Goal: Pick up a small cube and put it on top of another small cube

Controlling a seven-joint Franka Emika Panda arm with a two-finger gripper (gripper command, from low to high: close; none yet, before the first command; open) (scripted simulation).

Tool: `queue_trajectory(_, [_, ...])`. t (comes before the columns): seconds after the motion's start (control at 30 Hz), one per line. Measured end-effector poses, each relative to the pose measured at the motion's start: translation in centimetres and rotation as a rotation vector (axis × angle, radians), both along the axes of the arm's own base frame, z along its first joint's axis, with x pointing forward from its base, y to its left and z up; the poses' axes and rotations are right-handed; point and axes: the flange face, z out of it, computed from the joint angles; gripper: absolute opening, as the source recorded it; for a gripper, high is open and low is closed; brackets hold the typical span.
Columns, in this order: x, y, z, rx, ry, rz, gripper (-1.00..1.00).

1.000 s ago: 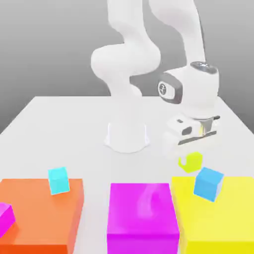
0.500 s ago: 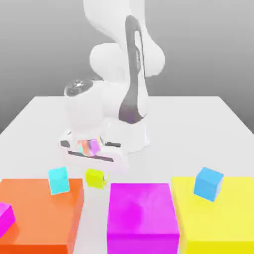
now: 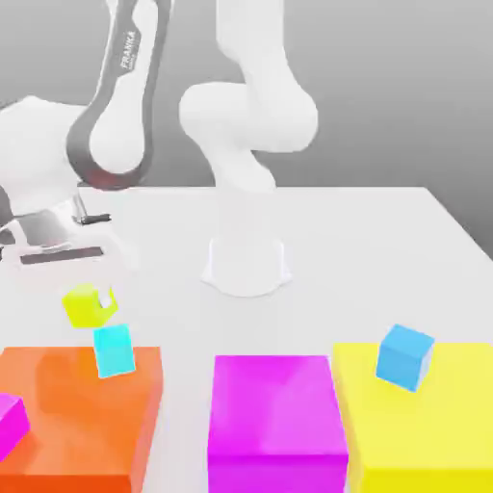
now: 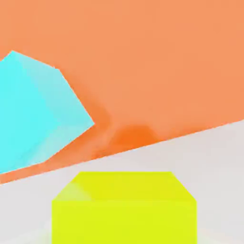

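Note:
The small yellow-green cube [image 3: 89, 303] hangs in the air under my gripper [image 3: 85, 286], which is shut on it at the exterior view's left. Just below it and slightly toward the exterior view's right, the small light cyan cube [image 3: 114, 350] rests tilted on the big orange block [image 3: 58, 414]. There is a small gap between the two cubes. In the hand view the yellow-green cube [image 4: 124, 207] sits close to the camera, with the cyan cube [image 4: 35, 114] on the orange block [image 4: 157, 62] beyond it.
A big magenta block [image 3: 277, 414] stands in the middle front. At the exterior view's right, a big yellow block [image 3: 433, 438] carries a sky-blue cube [image 3: 404, 356]. A small magenta cube [image 3: 10, 419] lies on the orange block's left. The arm's white base [image 3: 246, 262] stands behind.
The arm has swung from the exterior view's right across to its left, carrying the yellow-green cube from beside the yellow block to above the cyan cube.

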Motion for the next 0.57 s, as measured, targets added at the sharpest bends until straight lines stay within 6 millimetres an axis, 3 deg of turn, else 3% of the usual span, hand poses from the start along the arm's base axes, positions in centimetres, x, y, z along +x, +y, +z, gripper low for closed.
queue_trajectory(0.13, [2.5,1.8,3.4,-0.082,0.001,0.171,-1.00])
queue_trajectory(0.27, [5.3,5.7,6.1,-0.200,0.007,0.331,-1.00])
queue_trajectory(0.43, [5.9,6.6,1.6,-0.226,0.007,0.364,-1.00])
queue_trajectory(0.47, [5.9,6.6,0.8,-0.228,0.008,0.363,1.00])
queue_trajectory(0.57, [5.9,6.6,0.8,-0.228,0.008,0.363,1.00])
